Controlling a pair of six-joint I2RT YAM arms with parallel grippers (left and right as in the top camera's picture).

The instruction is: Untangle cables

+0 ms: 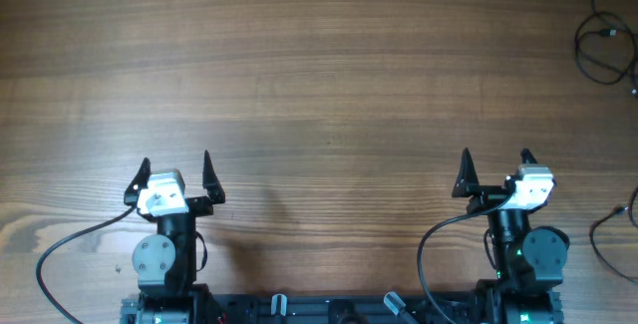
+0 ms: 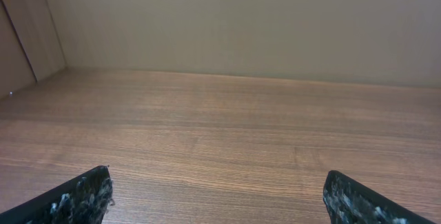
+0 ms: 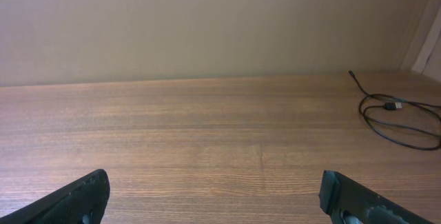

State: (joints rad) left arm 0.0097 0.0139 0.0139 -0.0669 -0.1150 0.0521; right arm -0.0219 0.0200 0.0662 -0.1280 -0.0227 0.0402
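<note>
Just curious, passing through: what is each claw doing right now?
Left claw: open, holding nothing.
Right claw: open, holding nothing.

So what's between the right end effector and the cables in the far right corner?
Only bare table. Overhead, nothing lies between the right end effector and the cables; the right wrist view shows the same clear wood.

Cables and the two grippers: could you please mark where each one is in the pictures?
cables [image 3: 393,105], right wrist view, on the small plug in the loop.
left gripper [image 1: 176,159], overhead view, midway between its open jaws.
right gripper [image 1: 495,154], overhead view, midway between its open jaws.
</note>
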